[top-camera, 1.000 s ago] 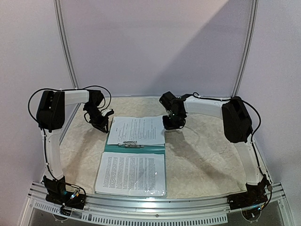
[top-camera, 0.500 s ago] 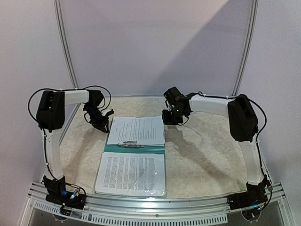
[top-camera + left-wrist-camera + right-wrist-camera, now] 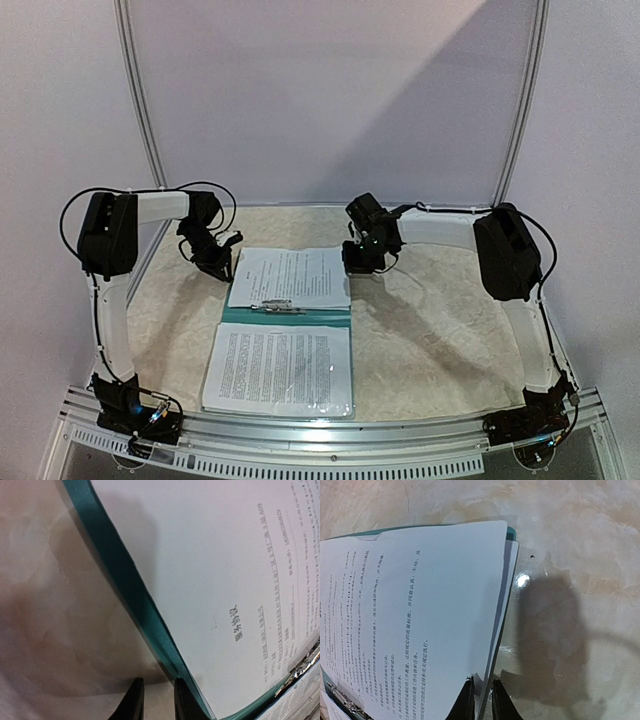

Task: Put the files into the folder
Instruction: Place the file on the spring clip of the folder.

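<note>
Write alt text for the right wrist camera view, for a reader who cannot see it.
White printed sheets lie stacked on a teal folder, whose silver clip shows at lower left. At the bottom edge, the right gripper straddles the sheets' right edge, its dark tips close together; whether it pinches them is unclear. The pale marbled table carries a dark shadow.

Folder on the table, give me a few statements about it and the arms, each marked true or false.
The folder lies open. True.
Printed files lie on both halves. True.
The folder is red. False: it is teal.
The silver clip is on the sheets nearest the arm bases. False: it sits on the far sheets' near edge.
The left fingers are by the folder's far left edge. True.
</note>
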`<action>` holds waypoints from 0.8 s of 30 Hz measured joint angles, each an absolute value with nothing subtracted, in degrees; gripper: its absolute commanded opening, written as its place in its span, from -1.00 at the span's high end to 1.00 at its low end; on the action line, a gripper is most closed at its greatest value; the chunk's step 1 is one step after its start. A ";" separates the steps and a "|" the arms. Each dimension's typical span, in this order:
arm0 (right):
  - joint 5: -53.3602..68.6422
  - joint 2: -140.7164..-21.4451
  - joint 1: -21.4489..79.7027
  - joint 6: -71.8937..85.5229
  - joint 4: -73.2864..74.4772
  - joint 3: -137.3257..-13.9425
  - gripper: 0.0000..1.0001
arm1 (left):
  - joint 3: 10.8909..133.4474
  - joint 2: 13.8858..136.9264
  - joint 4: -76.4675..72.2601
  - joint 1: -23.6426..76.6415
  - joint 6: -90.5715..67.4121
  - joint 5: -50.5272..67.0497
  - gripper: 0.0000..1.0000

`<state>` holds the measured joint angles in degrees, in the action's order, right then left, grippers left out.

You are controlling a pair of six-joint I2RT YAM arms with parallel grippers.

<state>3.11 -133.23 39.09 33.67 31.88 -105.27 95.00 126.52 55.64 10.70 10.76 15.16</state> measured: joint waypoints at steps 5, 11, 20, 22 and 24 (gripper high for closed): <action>3.64 -133.36 39.09 33.47 31.57 -104.88 0.75 | 95.04 126.61 55.57 10.70 10.74 15.53 0.56; 4.54 -133.71 39.11 32.91 31.57 -104.16 0.83 | 96.51 127.55 56.34 10.70 10.39 16.32 0.61; 5.69 -134.32 39.33 32.16 30.70 -104.29 0.85 | 96.14 127.61 55.51 10.70 9.69 16.93 0.69; 5.72 -134.32 39.35 31.68 30.70 -104.29 0.85 | 95.09 127.07 54.54 10.68 9.61 17.15 0.69; 5.69 -134.32 39.35 31.51 30.70 -104.29 0.85 | 94.74 126.82 54.24 10.68 9.63 17.15 0.69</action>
<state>5.69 -134.32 39.35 31.51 30.70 -104.29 94.74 126.82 54.24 10.68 9.63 17.15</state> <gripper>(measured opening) 0.074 0.157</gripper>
